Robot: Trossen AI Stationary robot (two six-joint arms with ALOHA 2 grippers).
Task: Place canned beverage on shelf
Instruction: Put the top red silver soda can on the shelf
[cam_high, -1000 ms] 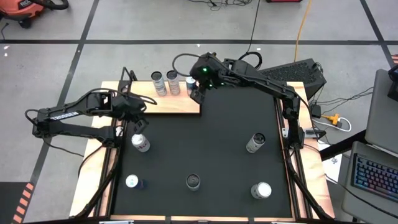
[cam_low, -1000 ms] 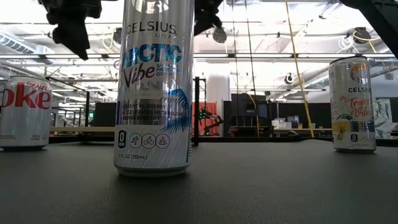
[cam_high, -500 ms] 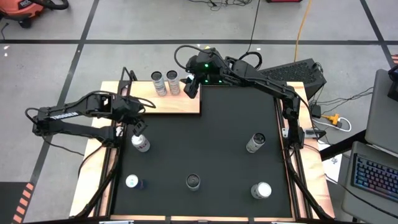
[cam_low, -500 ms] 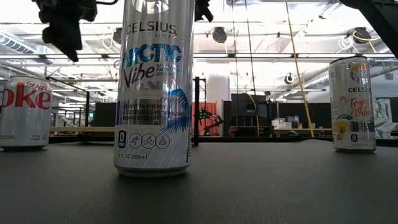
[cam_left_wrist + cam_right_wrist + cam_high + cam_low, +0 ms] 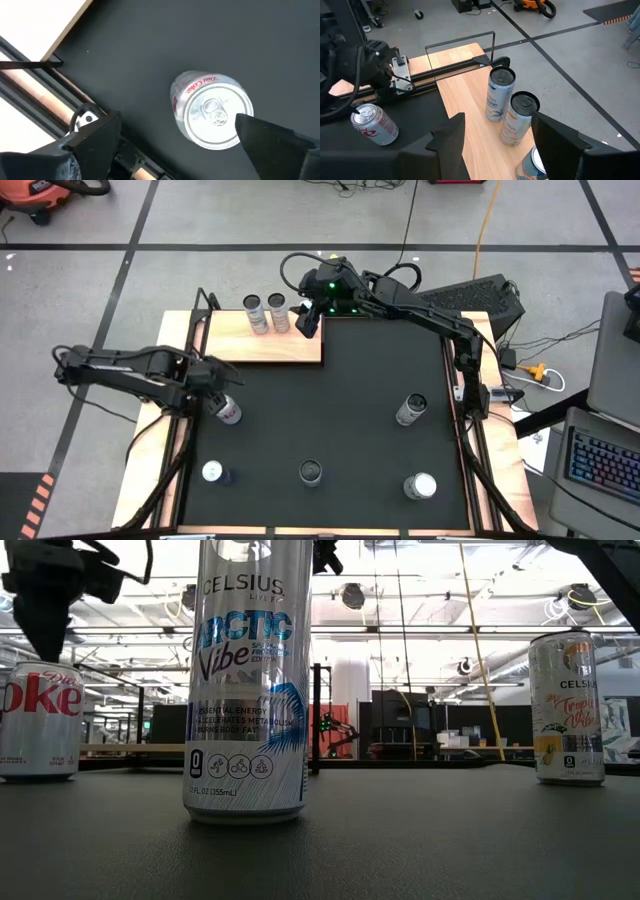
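Observation:
A Diet Coke can (image 5: 229, 412) stands upright on the black mat (image 5: 340, 410), just off the shelf's near edge. My left gripper (image 5: 175, 140) hovers over it, pointing down and open wide. One finger (image 5: 95, 135) is well clear of the can (image 5: 212, 110), and the other (image 5: 265, 135) is above its rim. The light-wood shelf (image 5: 270, 345) at the far left carries two upright cans (image 5: 500, 95) (image 5: 520, 117). A third can (image 5: 530, 167) stands under my right gripper (image 5: 502, 137), which hangs open above the shelf's right end (image 5: 310, 320).
Several more cans stand on the mat: a tall Celsius can (image 5: 247, 690) at the near middle, one at the near left (image 5: 213, 472), one at the near right (image 5: 422, 486) and one at mid right (image 5: 410, 409). Wooden rails (image 5: 178, 450) edge the mat. A keyboard (image 5: 480, 298) lies off to the right, toward the near right corner.
My left gripper has swung from the shelf's near edge toward the table's near edge and sunk, turning until it points down over the Diet Coke can. My right gripper has tipped upward a little above the shelf's right end. No can has moved.

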